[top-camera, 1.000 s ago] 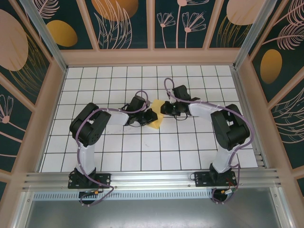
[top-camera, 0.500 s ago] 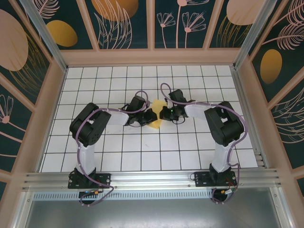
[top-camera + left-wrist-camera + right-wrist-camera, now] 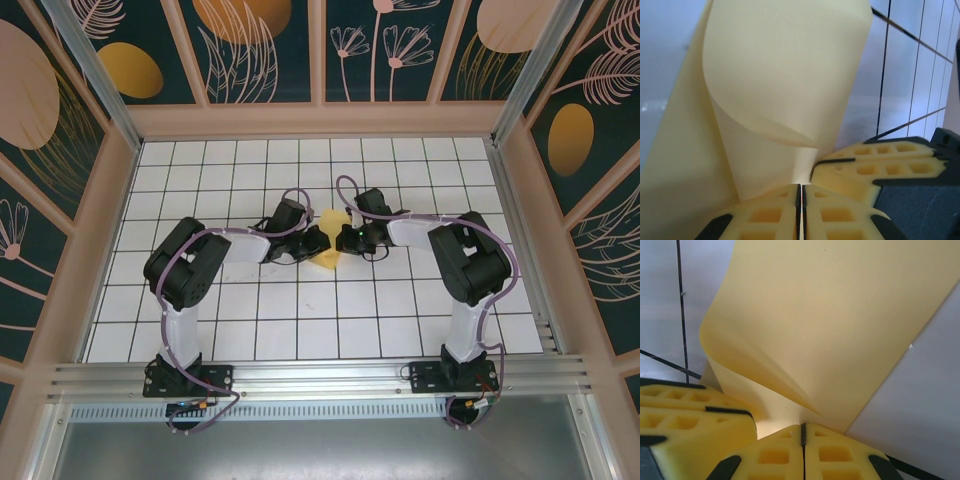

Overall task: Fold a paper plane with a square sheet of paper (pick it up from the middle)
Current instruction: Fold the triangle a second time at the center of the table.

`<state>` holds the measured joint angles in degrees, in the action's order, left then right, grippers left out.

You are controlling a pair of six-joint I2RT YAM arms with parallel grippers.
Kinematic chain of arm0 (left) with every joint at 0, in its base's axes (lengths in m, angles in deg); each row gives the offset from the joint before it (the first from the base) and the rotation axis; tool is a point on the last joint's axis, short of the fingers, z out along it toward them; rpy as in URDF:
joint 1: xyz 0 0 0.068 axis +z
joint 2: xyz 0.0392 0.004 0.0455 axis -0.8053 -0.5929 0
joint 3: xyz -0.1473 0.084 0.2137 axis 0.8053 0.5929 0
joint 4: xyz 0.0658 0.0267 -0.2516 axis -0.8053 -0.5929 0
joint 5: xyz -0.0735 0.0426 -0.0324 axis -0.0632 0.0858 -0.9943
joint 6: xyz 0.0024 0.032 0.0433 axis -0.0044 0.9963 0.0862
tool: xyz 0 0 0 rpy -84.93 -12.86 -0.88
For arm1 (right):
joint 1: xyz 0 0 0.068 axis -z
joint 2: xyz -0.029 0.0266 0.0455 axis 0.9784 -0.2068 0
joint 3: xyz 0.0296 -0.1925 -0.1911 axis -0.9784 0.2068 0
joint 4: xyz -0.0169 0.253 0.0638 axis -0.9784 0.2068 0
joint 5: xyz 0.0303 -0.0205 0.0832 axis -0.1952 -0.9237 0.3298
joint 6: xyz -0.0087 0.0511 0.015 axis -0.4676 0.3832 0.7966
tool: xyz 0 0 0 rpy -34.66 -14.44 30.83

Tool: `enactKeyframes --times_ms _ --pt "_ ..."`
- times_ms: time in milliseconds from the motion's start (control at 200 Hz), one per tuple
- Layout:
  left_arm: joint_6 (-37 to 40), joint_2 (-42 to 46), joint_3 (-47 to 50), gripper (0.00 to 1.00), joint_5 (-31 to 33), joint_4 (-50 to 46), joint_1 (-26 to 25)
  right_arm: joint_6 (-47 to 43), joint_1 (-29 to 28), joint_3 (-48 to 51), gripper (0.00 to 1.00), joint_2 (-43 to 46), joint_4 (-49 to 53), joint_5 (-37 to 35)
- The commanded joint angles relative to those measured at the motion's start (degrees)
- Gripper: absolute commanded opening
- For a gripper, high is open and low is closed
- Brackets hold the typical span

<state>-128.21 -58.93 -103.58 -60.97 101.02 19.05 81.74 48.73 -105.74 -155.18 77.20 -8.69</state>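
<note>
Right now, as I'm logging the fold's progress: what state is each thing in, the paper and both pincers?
paper: curled over on itself, pinched by both pincers, not yet a plane.
left pincer: shut on the paper.
right pincer: shut on the paper, close beside the left pincer.

Square sheet of paper (image 3: 785, 70): thin, pale yellow, near the middle of the table (image 3: 300, 330), curled over itself into a loose rounded fold, layers converging at one pinched point.
</note>
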Motion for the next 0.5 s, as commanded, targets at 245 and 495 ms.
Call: enactKeyframes --times_ms 245,495 --pt "3.3 -2.3 -5.6 0.12 6.5 -6.9 1.1 -2.2 -0.1 0.2 0.05 -2.9 2.8 -2.4" --pt "4.4 -4.2 -6.6 0.11 8.1 -9.9 1.3 -2.3 -0.1 0.3 0.05 -2.5 2.6 -2.5"
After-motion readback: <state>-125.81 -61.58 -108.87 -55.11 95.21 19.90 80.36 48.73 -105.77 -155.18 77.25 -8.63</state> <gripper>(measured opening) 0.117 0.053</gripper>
